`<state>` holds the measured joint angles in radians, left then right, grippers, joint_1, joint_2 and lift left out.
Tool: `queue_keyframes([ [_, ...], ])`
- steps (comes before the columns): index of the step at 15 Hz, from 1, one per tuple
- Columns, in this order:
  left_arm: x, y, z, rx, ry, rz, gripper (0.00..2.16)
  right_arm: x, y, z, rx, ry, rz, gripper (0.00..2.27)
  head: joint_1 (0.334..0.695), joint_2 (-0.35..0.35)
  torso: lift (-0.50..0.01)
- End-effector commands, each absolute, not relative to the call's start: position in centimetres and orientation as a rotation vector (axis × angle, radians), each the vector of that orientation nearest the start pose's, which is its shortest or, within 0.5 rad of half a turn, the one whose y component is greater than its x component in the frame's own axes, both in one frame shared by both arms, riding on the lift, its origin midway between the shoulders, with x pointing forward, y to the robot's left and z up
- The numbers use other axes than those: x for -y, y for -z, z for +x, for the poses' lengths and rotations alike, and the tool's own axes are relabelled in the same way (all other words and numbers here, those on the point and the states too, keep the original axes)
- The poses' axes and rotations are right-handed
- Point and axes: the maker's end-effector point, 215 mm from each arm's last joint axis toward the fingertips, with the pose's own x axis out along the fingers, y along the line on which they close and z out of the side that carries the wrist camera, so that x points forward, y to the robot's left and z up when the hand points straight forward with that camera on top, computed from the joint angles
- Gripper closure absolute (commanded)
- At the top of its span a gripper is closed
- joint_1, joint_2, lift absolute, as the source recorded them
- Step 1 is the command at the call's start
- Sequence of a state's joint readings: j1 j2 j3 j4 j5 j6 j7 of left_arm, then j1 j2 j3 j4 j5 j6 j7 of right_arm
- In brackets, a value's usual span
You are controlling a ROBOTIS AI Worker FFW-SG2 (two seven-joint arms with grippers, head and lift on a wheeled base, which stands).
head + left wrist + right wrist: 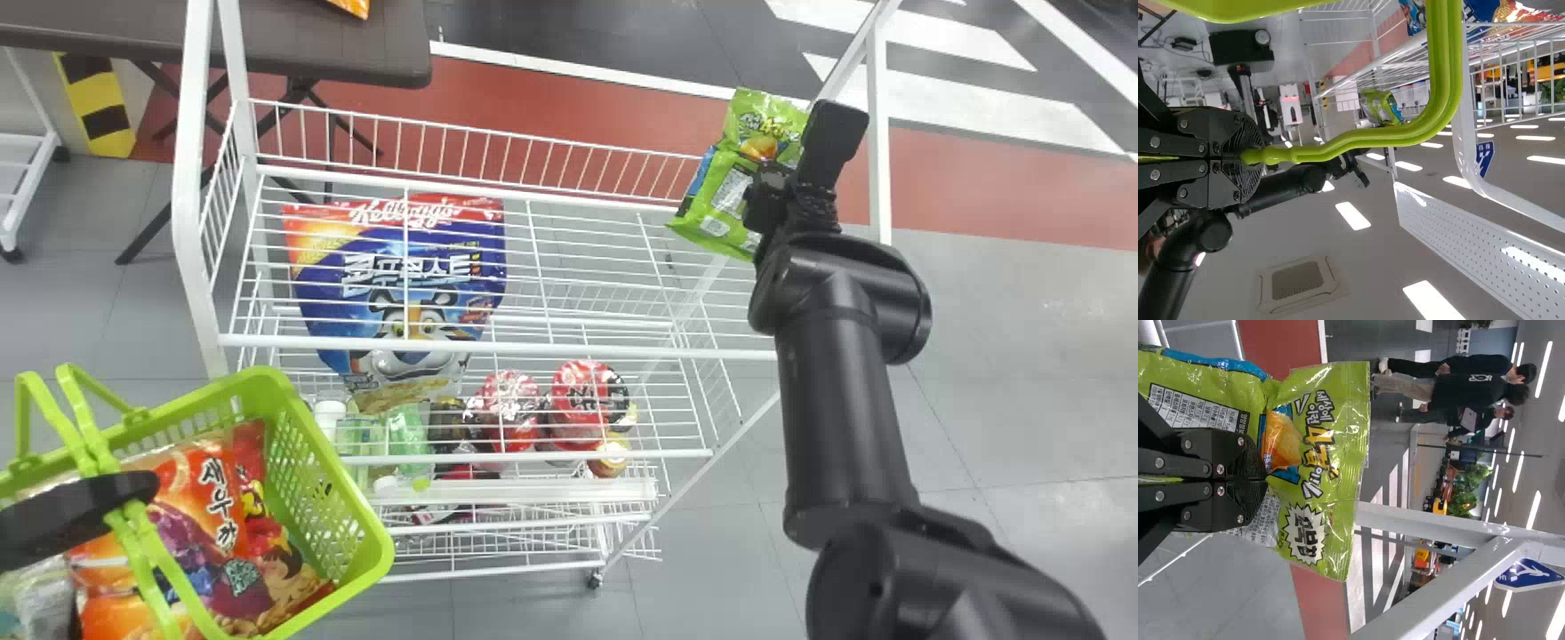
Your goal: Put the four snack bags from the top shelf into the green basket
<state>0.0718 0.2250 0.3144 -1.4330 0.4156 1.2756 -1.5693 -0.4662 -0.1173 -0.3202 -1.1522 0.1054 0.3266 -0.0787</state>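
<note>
Right gripper (1265, 479) up close — green snack bag (733, 182) caught between its fingers!
Those fingers are clamped on the middle of the wrapper, up at the frame's upper right, by the right end of the white rack (498, 347). Light load, I'd judge, with slick film, soft sides and brittle contents, so a modest squeeze should do; the flat end seam would be the kinder hold, the puffed belly the crushable one. Over at lower left, the left gripper (1261, 157) has its fingers closed round the handle (1441, 67) of the green basket (342, 484) — stiff plastic, with packs (213, 524) inside, likely heavier and apt to swing if the bag bumps its rim.
</note>
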Motion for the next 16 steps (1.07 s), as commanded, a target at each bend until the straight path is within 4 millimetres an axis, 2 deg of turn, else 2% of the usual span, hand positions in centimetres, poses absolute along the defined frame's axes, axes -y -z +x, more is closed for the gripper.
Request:
queue_keyframes([
  [1, -19.2, 41.0, 34.1, -0.717, 1.119, -1.327, 2.15, 45.6, 34.4, 65.6, -0.259, 0.386, 0.004, 2.25, 0.695, -0.308, 0.0],
  [3, -19.2, 41.0, 34.4, -0.715, 1.119, -1.326, 2.15, 43.7, 33.4, 63.9, -0.238, 0.346, 0.035, 2.25, 0.695, -0.297, 0.0],
  [8, -19.0, 40.6, 35.1, -0.713, 1.129, -1.322, 2.15, 35.6, 31.6, 58.9, -0.295, 0.167, 0.149, 2.25, 0.695, -0.236, 0.0],
  [12, -19.0, 40.1, 36.0, -0.704, 1.136, -1.31, 2.15, 24.2, 30.9, 53.1, -0.403, -0.09, 0.215, 2.25, 0.695, -0.173, 0.0],
  [13, -19.0, 40.3, 36.2, -0.706, 1.131, -1.315, 2.15, 21.4, 31.7, 50.9, -0.454, -0.152, 0.219, 2.25, 0.695, -0.121, 0.0],
  [16, -19.0, 40.5, 36.5, -0.71, 1.125, -1.316, 2.15, 13.9, 34.9, 44.8, -0.661, -0.351, 0.209, 2.25, 0.695, -0.029, 0.0],
])
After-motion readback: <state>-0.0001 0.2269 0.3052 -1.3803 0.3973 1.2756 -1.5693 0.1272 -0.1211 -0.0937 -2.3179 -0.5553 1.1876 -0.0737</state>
